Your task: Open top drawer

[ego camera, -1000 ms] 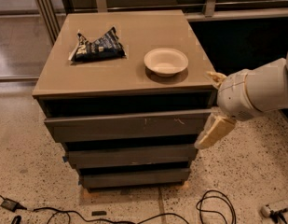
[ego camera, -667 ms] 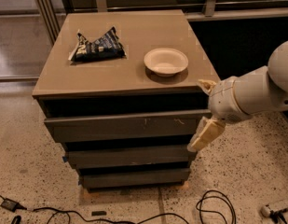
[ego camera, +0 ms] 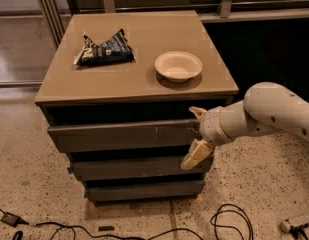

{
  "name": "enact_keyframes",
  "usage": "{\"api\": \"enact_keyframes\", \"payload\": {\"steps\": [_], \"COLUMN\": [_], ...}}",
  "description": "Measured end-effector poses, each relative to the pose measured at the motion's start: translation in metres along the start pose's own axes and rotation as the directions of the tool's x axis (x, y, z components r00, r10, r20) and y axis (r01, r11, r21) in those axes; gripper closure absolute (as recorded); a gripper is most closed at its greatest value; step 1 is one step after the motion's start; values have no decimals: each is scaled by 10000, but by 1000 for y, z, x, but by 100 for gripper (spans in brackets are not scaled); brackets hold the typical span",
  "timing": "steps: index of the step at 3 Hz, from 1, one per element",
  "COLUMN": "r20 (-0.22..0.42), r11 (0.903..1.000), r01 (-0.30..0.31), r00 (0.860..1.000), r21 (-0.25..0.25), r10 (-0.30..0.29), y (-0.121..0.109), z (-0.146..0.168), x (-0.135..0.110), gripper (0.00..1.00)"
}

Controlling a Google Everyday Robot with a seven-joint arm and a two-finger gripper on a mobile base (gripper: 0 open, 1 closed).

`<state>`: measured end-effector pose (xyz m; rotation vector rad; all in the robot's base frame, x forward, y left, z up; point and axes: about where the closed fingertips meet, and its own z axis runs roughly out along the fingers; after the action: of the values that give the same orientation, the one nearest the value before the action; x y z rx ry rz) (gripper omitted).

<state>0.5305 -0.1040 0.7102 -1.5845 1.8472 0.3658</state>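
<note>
The top drawer (ego camera: 119,136) sits just under the counter (ego camera: 139,81), with a dark gap between its upper edge and the slab. It is the widest of three dark fronts, with small whitish scratches right of centre. Its front stands a little forward of the shadowed recess above; whether it is pulled out at all cannot be told.

The claw (ego camera: 196,133) is at the drawer's right end, reaching in from the right on a thick white arm (ego camera: 274,109). Its two pale fingers are spread apart: the upper one (ego camera: 197,112) is at the front's top edge, and the lower one (ego camera: 195,155) hangs below the front, over the second drawer (ego camera: 134,167). The right end of the drawer front lies between them. Whether either finger touches the front cannot be told.

The third drawer (ego camera: 144,189) is lowest and narrowest.

On the counter, a dark crumpled bag (ego camera: 105,49) lies at the left and an empty pale bowl (ego camera: 178,65) stands at the right, well apart from each other. Black cables (ego camera: 229,219) trail across the speckled floor (ego camera: 29,164) in front.
</note>
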Motion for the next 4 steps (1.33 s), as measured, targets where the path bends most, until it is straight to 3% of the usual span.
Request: {"api": "enact_keyframes", "payload": {"steps": [1, 4], "r20": [-8, -55], "r11": [10000, 9986], "r01": [67, -59], "r00": [10000, 10000], "r21": [-26, -528], "r10": [-67, 56], "y": [-2, -9], "z": [5, 70], "x": [-1, 22], "gripper": [0, 0]}}
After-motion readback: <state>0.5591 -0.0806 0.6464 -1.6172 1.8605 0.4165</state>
